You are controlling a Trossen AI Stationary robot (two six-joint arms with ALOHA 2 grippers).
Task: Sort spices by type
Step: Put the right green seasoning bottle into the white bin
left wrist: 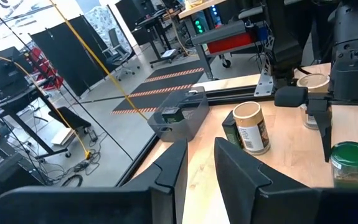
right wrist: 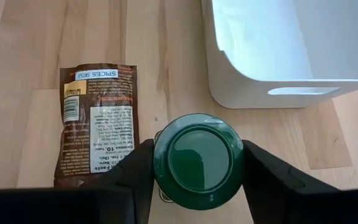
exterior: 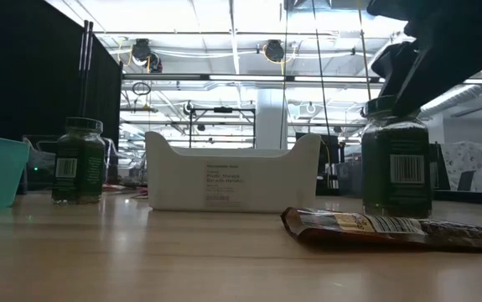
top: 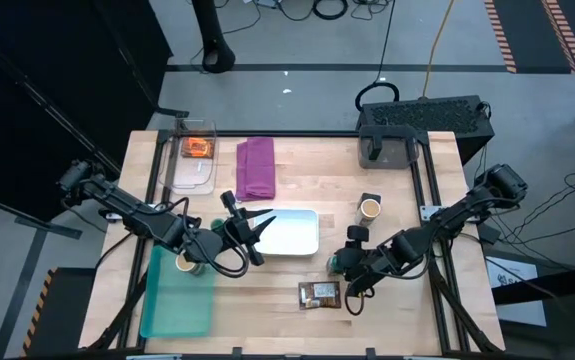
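While the right gripper clamps a green-lid jar, the left gripper waits over the white bin.

Its 2 fingers press the lid from both sides, jar upright on the table, just beside the bin and the brown packet; left fingers nearly together, holding nothing; 1 tan-lid jar stands well apart; another green-lid jar stands near the teal tray.
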